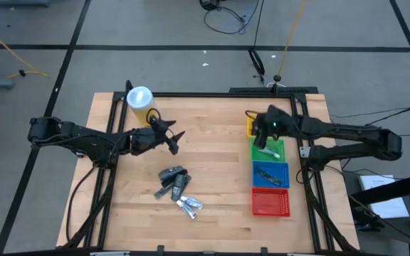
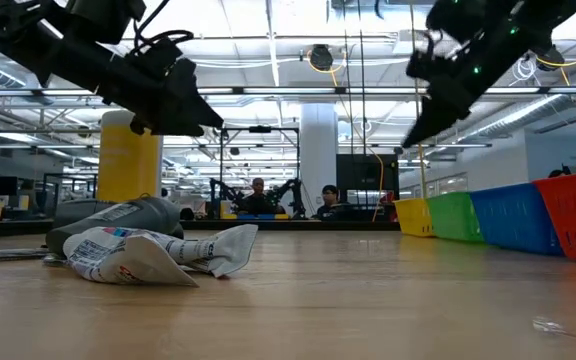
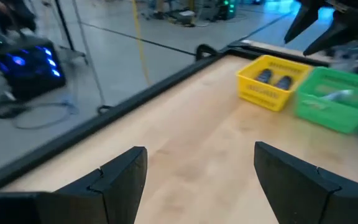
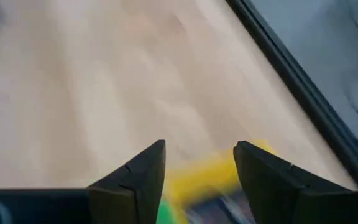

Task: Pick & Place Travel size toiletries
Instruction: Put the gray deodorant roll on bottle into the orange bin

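The travel size toiletries lie in a loose pile (image 1: pixel 176 188) on the near middle of the table: dark tubes and flat packs with silvery sachets (image 2: pixel 158 255) at its near end. A white-green tube (image 1: pixel 270 151) lies in the green tray, two dark items (image 3: pixel 272 78) in the yellow tray, and dark items (image 1: pixel 267 173) in the blue tray. My left gripper (image 1: pixel 175 141) hovers open and empty above the table, beyond the pile, with nothing between its fingers (image 3: pixel 201 168). My right gripper (image 1: pixel 263 135) hangs open and empty over the yellow and green trays (image 4: pixel 199 155).
A row of trays runs along the right side: yellow (image 1: pixel 250 126), green (image 1: pixel 276 144), blue (image 1: pixel 283 168), red (image 1: pixel 270 201). A tall yellow canister with a white lid (image 1: pixel 139 99) stands near the far left corner. Bare wood lies between pile and trays. People sit in the room behind.
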`<state>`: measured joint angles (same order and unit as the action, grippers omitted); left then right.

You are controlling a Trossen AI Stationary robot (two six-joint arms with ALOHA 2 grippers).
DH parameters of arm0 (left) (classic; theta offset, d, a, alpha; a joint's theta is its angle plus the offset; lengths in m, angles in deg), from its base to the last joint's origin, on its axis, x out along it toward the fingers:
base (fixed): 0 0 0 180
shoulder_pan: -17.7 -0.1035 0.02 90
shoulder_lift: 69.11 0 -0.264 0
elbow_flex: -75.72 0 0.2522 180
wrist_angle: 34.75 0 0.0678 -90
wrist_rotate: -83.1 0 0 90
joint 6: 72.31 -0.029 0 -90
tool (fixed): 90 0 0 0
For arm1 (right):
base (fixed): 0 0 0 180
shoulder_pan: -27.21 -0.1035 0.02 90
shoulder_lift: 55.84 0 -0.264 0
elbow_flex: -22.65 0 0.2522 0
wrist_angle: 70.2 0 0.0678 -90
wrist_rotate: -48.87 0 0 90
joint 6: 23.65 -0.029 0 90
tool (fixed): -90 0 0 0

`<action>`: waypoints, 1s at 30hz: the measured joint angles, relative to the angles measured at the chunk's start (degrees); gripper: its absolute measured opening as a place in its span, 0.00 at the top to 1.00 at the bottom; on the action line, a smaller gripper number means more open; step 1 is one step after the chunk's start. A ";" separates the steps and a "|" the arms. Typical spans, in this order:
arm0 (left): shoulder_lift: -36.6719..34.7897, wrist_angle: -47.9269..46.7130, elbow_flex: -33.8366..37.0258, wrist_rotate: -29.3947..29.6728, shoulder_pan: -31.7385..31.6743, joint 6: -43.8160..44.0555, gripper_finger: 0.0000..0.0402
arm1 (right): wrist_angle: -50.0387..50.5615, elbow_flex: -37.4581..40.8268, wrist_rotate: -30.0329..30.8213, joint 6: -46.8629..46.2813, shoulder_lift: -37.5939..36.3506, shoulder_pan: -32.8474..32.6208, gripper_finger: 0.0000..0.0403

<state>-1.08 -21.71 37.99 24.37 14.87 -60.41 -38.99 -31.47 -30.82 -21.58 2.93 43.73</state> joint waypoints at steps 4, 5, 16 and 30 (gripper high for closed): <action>0.00 -0.39 0.00 0.00 2.47 1.37 0.29 | -16.48 4.01 0.16 -2.14 2.77 -12.29 0.59; 0.00 -0.67 0.00 -0.40 2.96 1.85 0.29 | -21.34 5.27 0.45 -3.20 4.01 -15.11 0.60; 0.00 -11.00 0.00 -12.54 7.55 6.93 0.29 | -59.91 10.87 13.73 -7.17 26.67 -33.24 0.67; -1.84 -46.22 -4.55 -18.07 20.37 2.93 0.29 | -69.93 10.86 13.65 -8.73 41.57 -36.25 0.67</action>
<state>-2.92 -67.92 33.45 6.30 35.24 -57.48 -108.92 -20.62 -17.17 -30.31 44.49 7.49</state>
